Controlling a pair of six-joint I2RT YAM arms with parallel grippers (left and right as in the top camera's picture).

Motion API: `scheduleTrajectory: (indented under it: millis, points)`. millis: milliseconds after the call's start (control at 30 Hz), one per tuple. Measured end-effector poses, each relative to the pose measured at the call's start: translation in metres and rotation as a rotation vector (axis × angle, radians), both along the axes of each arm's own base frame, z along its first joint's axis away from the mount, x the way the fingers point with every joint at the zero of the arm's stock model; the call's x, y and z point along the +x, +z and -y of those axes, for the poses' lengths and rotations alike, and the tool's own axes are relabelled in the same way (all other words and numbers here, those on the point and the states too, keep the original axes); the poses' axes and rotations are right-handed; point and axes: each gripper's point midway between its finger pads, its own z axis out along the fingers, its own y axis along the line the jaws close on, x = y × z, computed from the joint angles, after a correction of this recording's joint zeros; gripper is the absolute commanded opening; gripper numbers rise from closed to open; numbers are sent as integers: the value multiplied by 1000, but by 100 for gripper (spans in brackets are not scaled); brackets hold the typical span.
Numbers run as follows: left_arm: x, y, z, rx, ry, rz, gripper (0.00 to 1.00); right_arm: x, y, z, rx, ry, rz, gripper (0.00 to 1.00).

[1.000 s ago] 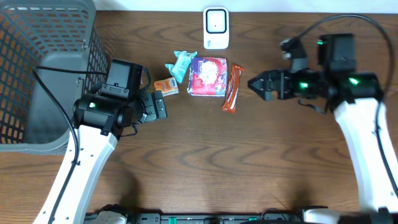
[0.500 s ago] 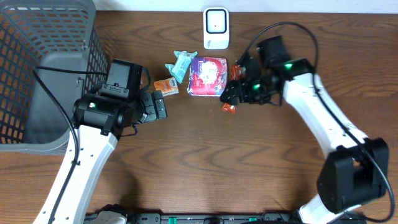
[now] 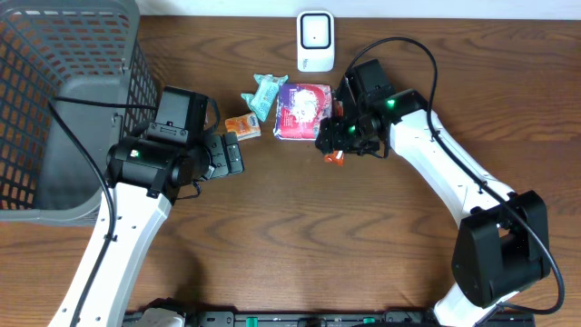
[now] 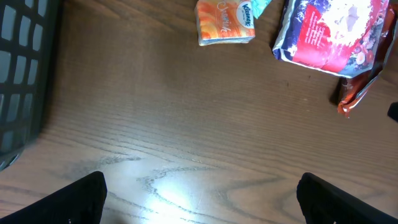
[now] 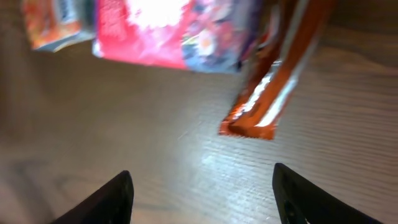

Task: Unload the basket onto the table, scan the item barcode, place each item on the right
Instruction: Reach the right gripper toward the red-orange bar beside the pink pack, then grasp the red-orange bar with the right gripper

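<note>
Right gripper point(image 5: 202, 196): hangs low at the right edge of the red packet point(image 5: 168, 31), fingers well apart, gripping nothing. Shows only bare wood between the fingertips point(image 5: 118, 199) in the blurred wrist view.

Snack bar point(image 5: 270, 81): lies alongside the packet's right edge, shiny orange-brown wrapper. Points its crimped near end past the packet's near corner, just ahead of the right gripper's fingertips and apart from them. Sits mostly hidden under that gripper from overhead, so cannot tell whether it touches the packet.

Left gripper point(image 4: 202, 199): stands wide open and empty over bare wood, off the packet's near-left side.

Orange tissue pack point(image 3: 242, 126): lies between the packet and the left gripper, apart from the packet's left edge.

Teal wrapper point(image 3: 265, 94): rests at the packet's far-left corner, just beside the tissue pack.

White scanner point(image 3: 315, 41): sits beyond the packet's far edge, close to the far rim of the table point(image 3: 300, 245), a strip of wood between scanner and packet.

Grey basket point(image 3: 54, 100): fills the corner well left of the packet, beyond the left arm.

Open room: broad bare wood on the packet's near side, across to the front edge. Offers more free wood to the packet's right, crossed only by the right arm. Tightest on the packet's left and far sides, among the small packs and the scanner.
</note>
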Motion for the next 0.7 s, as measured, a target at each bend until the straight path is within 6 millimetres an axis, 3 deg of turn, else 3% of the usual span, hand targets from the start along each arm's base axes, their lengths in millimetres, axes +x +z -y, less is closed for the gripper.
scheduleTrajectory:
  millis: [333, 500, 633, 700]
  points:
    - [0, 0, 0, 0, 0, 0, 98, 25, -12, 29, -164, -123, 81, 68]
    - [0, 0, 0, 0, 0, 0, 98, 28, -26, 27, -184, -125, 73, 90]
    - [0, 0, 0, 0, 0, 0, 98, 24, -37, 17, -186, -119, 49, 99]
    - [0, 0, 0, 0, 0, 0, 98, 21, -38, 11, -178, -113, 44, 99]
